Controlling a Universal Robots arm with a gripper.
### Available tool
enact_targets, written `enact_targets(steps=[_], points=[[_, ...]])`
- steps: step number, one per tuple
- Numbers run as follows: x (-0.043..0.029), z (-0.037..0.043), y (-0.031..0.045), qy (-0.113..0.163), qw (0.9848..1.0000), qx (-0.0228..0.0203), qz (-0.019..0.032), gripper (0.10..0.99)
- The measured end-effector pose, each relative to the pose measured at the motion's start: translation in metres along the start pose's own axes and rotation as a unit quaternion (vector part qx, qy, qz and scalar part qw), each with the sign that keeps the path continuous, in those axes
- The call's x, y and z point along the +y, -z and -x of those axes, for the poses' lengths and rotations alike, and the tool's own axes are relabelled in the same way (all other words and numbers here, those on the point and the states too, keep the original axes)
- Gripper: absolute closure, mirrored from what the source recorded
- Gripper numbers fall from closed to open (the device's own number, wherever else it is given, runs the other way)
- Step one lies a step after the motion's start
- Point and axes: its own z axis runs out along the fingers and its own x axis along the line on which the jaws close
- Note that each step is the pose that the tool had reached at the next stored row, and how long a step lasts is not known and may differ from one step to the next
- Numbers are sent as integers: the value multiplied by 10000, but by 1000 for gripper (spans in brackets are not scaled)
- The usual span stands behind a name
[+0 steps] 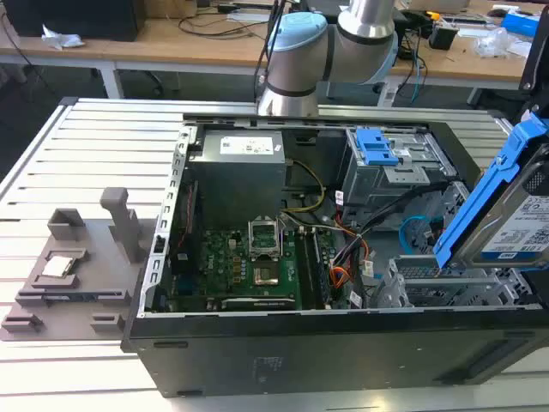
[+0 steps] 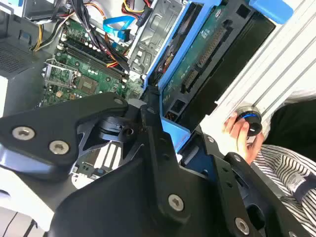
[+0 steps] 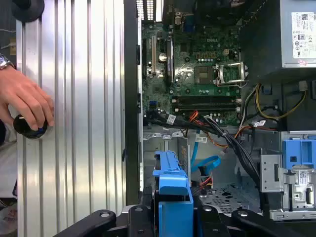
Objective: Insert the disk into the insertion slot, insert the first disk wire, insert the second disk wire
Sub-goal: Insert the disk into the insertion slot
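Exterior view first: the disk [image 1: 506, 215] sits at the exterior view's right end of the open PC case [image 1: 283, 360]. It's tilted up steeply, and its low end is just over the insertion slot [image 1: 429, 287]. Can't tell if they're touching yet, but it's definitely not seated.

In the first wrist view the tool [image 3: 173, 217] is clenched on the disk's blue carrier, with black fingers on either side of it.

Stuff crowding the bay: the second disk wire [image 1: 414, 230] curls in a loop just on the far side of the slot. The first disk wire [image 1: 341, 276] lies near the motherboard [image 1: 249, 266], to the exterior view's left of the slot. A thick black cable bundle [image 3: 240, 150] runs across toward the taller grey cage [image 1: 390, 176], the one with a blue clip on top.

Outside the case, a person's hand [image 3: 27, 101] rests on the slatted worktop [image 1: 86, 146], fingers on a round black knob [image 3: 30, 127].
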Motion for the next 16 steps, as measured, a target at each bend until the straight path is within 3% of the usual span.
enact_targets(steps=[8, 12, 16], points=[[33, -1, -85, -1, 10000, 0, 0, 722], [100, 2, -108, 0, 10000, 0, 0, 722], [152, 62, -111, 0, 10000, 0, 0, 722]])
